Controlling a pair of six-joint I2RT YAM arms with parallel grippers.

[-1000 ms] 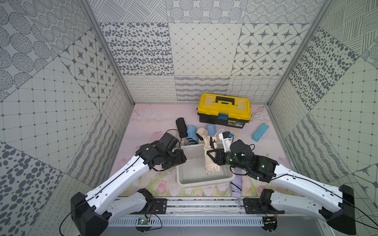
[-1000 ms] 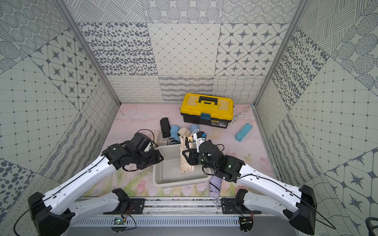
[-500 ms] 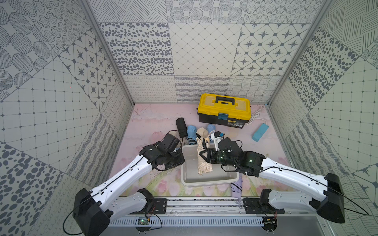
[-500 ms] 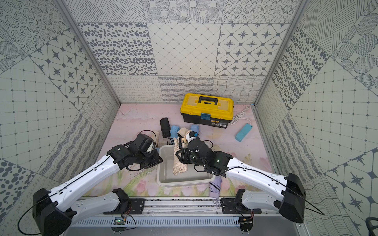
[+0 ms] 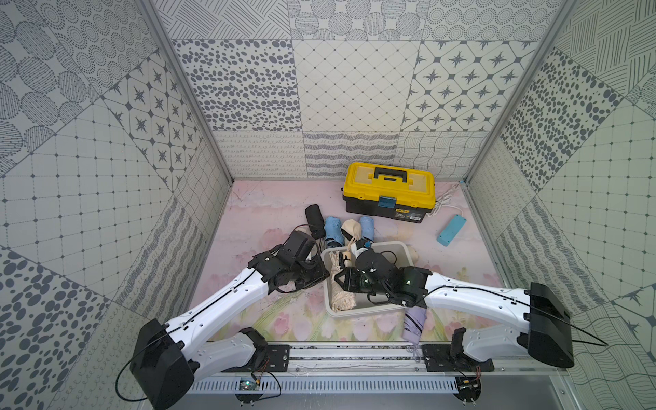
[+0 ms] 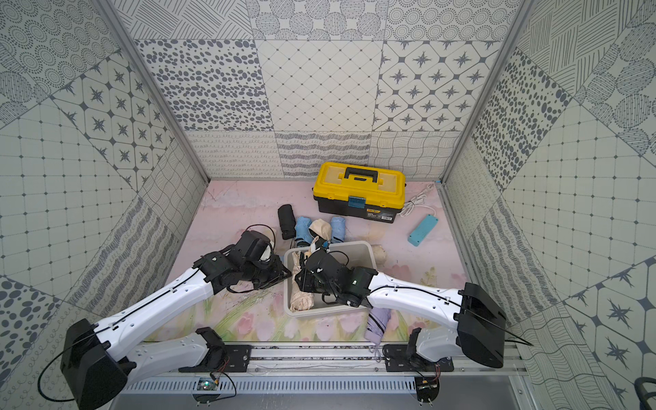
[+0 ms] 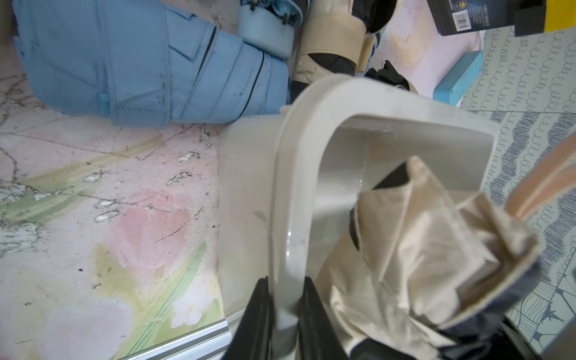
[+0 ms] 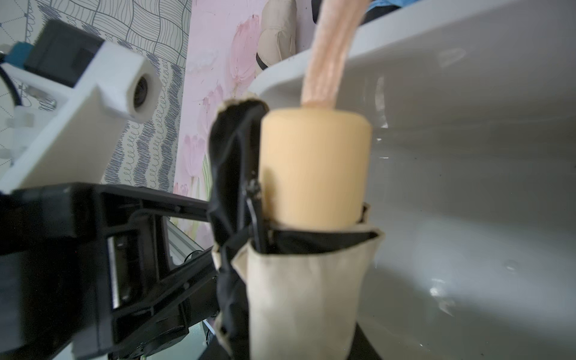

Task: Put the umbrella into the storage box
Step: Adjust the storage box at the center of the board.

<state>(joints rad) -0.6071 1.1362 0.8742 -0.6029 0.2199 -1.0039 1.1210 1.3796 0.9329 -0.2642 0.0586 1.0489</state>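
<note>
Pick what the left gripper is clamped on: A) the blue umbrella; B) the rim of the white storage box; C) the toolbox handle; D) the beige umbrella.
B: in the left wrist view, the left gripper has one finger on each side of the storage box rim.

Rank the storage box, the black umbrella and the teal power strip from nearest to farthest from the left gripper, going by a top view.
1. storage box: its left rim is clamped in the left gripper.
2. black umbrella: on the floor just beyond the box's far left corner.
3. teal power strip: far to the right, near the side wall.
</note>
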